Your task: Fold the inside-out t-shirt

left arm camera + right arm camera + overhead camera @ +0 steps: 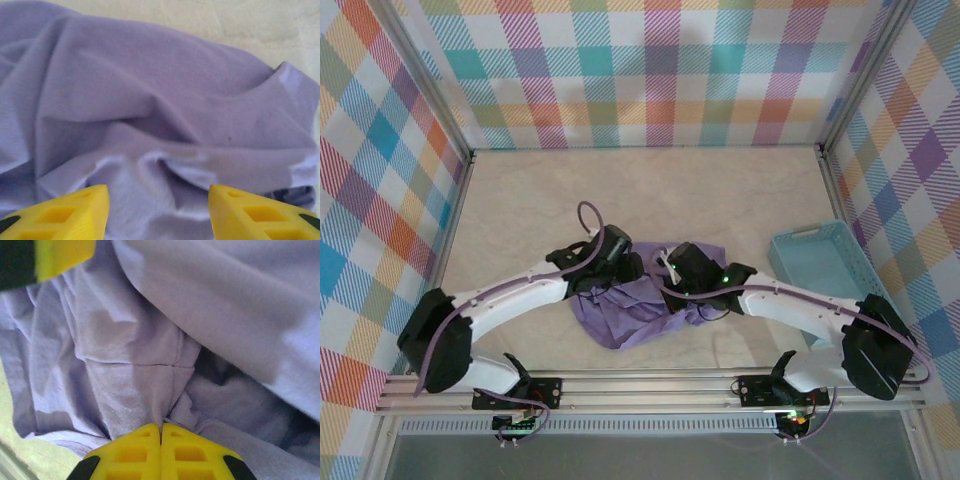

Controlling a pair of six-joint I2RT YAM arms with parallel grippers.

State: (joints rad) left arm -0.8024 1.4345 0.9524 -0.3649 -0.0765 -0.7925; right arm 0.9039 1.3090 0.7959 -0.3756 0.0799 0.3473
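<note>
The inside-out t-shirt (625,315) lies bunched in a lavender heap on the table between the two arms. My left gripper (159,202) hovers over its folds (150,100) with the yellow fingers (75,212) wide apart and nothing between them. My right gripper (161,430) is shut, and a pinch of the shirt's fabric (135,390) runs into the fingertips, with creases converging there. In the top view both grippers meet over the upper part of the heap, the left gripper (623,268) beside the right gripper (670,272). One left finger (60,255) shows at the top left of the right wrist view.
A light blue plastic basket (820,262) stands at the right, close to the right arm's forearm. Checked walls enclose the cream tabletop (650,190) on three sides. A metal rail (650,385) runs along the near edge.
</note>
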